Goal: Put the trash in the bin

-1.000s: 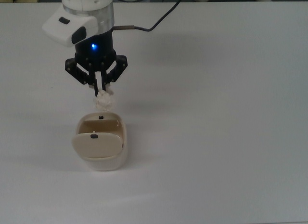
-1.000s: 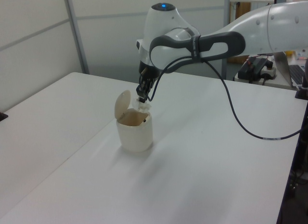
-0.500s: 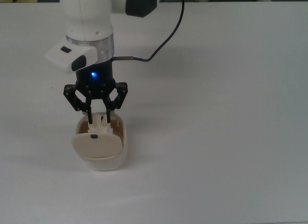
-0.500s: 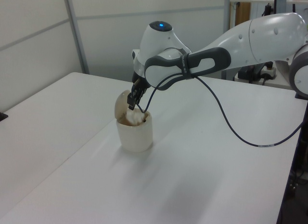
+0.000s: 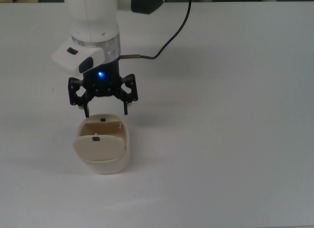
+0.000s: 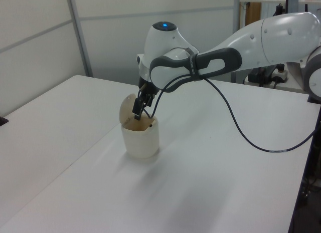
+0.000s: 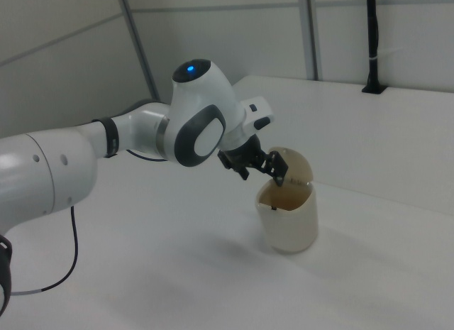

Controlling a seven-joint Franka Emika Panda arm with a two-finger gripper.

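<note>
Bin (image 5: 104,147) sits nearest us in the top view, its flap lid tipped toward the near edge and its mouth open upward; in it we now see only bare beige wall. Half a second ago the trash showed as a white lump pinched between the fingers at that mouth; now we see it in no view, so we judge it has dropped inside. Just beyond the rim, the gripper (image 5: 104,109) has spread its fingers wide and holds nothing. Farther back, the white arm (image 5: 93,22) and its black cable (image 5: 171,34) run toward the table's far edge. The drop looks done; only withdrawal seems left.
</note>
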